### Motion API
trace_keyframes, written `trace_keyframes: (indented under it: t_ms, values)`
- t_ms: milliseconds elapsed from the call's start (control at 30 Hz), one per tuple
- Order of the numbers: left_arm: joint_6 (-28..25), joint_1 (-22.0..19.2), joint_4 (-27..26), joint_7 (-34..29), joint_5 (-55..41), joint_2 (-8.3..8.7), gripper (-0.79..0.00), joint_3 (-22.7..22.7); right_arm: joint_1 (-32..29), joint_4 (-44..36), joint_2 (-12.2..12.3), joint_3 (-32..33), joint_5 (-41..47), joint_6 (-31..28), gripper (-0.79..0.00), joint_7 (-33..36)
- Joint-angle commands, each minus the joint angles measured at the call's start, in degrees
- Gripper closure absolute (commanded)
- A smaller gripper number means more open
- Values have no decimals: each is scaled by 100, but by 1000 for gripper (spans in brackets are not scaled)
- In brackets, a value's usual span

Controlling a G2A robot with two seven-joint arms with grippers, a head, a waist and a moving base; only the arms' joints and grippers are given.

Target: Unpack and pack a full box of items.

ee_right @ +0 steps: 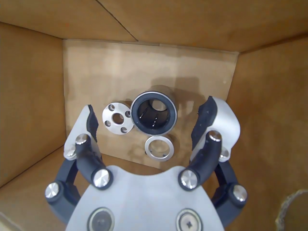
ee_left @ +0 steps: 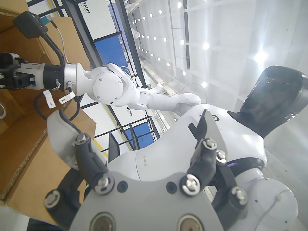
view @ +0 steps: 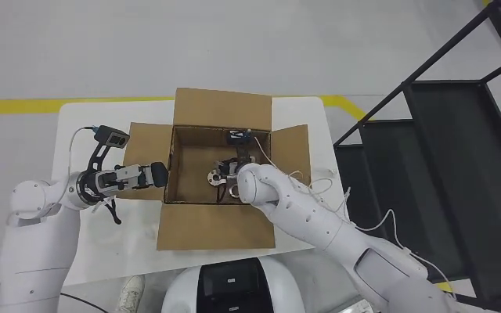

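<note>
white table with an open cardboard box in the middle, one arm at it from each side.
you see the right gripper inside the box, fingers spread wide and holding nothing, over a metal sleeve, a holed disc and a ring lying close together on the box floor. the left gripper has its fingers apart too, at the box's left wall.

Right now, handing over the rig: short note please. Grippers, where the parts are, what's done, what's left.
Right gripper: open, empty, inside the cardboard box, above the parts.
Left gripper: open, empty, outside the box by its side flap.
Parts on the box floor: sleeve bearing, flange disc beside it, ring close by.
Done: box flaps open. Left: lift out these three, then repack.
</note>
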Motion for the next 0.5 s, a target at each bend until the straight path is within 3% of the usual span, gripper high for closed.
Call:
trace_keyframes:
  t_ms: [0, 33, 67, 133, 200, 367, 467]
  values:
    - [0, 0, 0, 0, 0, 0, -785, 0, 46, 96, -47, -40, -38, 46, -573, -2]
    - [0, 0, 0, 0, 0, 0, -785, 0, 64, 132, -70, -52, -48, 66, -428, -2]
    - [0, 0, 0, 0, 0, 0, -785, 0, 76, 170, -91, -65, -73, 96, -372, 2]
    - [0, 0, 0, 0, 0, 0, -785, 0, 88, 206, -125, -79, -108, 148, -289, 30]
    - [0, 0, 0, 0, 0, 0, -785, 0, 73, 224, -152, -73, -164, 241, -277, -9]
    - [0, 0, 0, 0, 0, 0, -785, 0, -9, 199, -194, -42, -282, 381, 0, -6]
    - [0, 0, 0, 0, 0, 0, -785, 0, -85, 123, -198, 24, -352, 438, 0, -33]
